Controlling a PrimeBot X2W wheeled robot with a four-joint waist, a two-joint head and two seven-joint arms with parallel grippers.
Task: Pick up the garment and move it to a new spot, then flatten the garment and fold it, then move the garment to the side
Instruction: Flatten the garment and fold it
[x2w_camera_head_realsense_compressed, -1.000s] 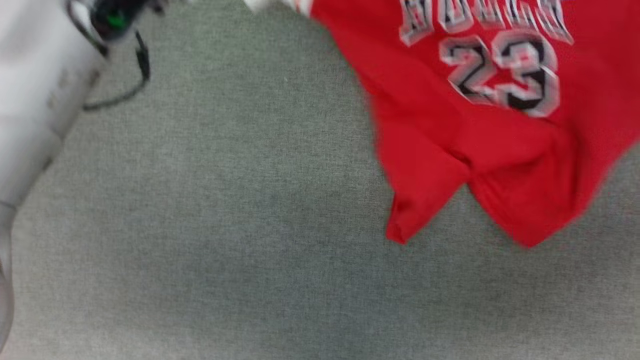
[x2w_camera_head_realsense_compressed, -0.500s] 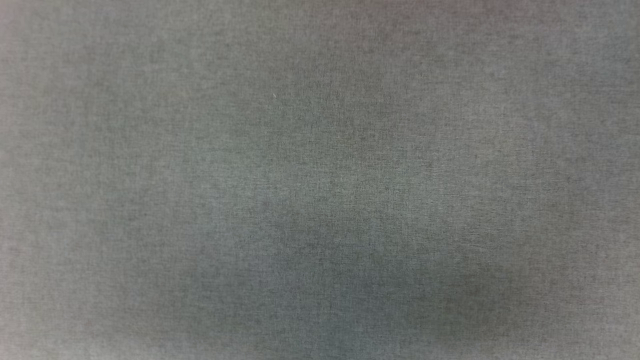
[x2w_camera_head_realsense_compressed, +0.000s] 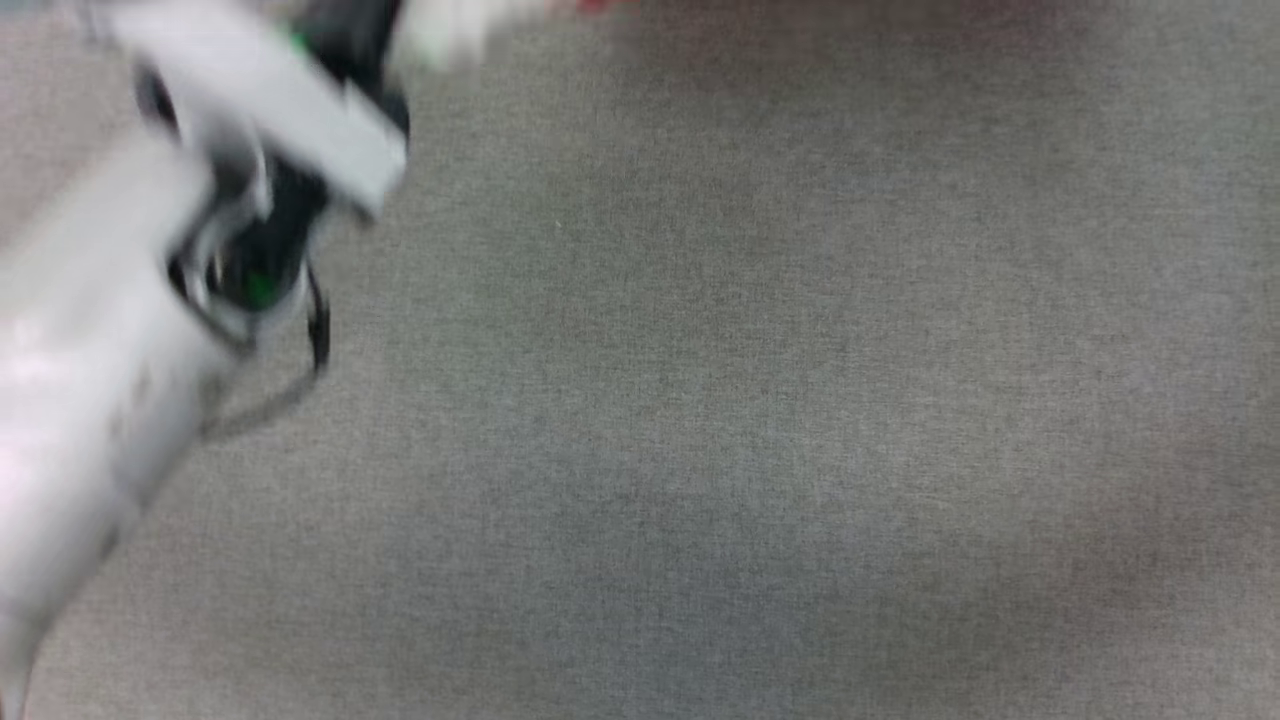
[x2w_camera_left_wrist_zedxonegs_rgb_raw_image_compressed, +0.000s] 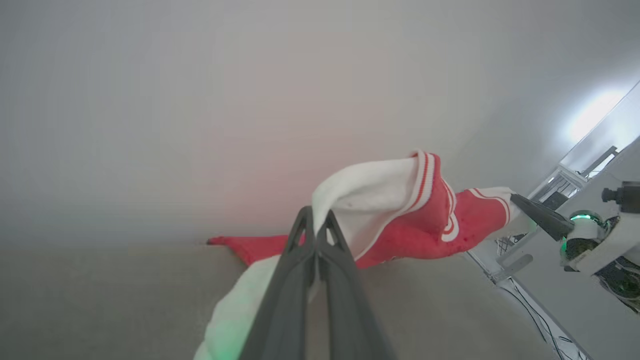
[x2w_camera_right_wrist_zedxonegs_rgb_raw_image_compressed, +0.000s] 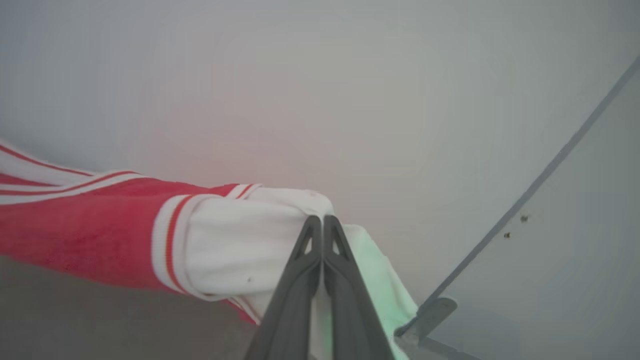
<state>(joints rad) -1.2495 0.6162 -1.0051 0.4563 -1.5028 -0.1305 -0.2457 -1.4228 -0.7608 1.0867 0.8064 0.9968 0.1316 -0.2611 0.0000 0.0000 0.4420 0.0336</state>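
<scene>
The garment (x2w_camera_left_wrist_zedxonegs_rgb_raw_image_compressed: 425, 225), red with white sleeves and striped trim, hangs stretched between both grippers above the grey cloth surface (x2w_camera_head_realsense_compressed: 750, 400). My left gripper (x2w_camera_left_wrist_zedxonegs_rgb_raw_image_compressed: 316, 215) is shut on one white sleeve. At the far end of the cloth in the left wrist view, the right gripper (x2w_camera_left_wrist_zedxonegs_rgb_raw_image_compressed: 517, 201) pinches the other sleeve. In the right wrist view the right gripper (x2w_camera_right_wrist_zedxonegs_rgb_raw_image_compressed: 321, 220) is shut on white sleeve fabric, and the garment (x2w_camera_right_wrist_zedxonegs_rgb_raw_image_compressed: 75, 225) runs off to the left. The head view has only a red and white sliver of the garment (x2w_camera_head_realsense_compressed: 600, 5) at its top edge. The lettering is hidden.
My pale left forearm (x2w_camera_head_realsense_compressed: 90, 400), blurred by motion, with a dark cable, crosses the left side of the head view. A plain pale wall (x2w_camera_left_wrist_zedxonegs_rgb_raw_image_compressed: 250, 100) stands behind the surface. A light panel with a grey edge (x2w_camera_right_wrist_zedxonegs_rgb_raw_image_compressed: 550, 250) sits to the right in the right wrist view.
The head picture has shifted, so the camera moved. The jersey at its upper right a second ago now barely touches the top edge. The left forearm shows again at left, blurred.
</scene>
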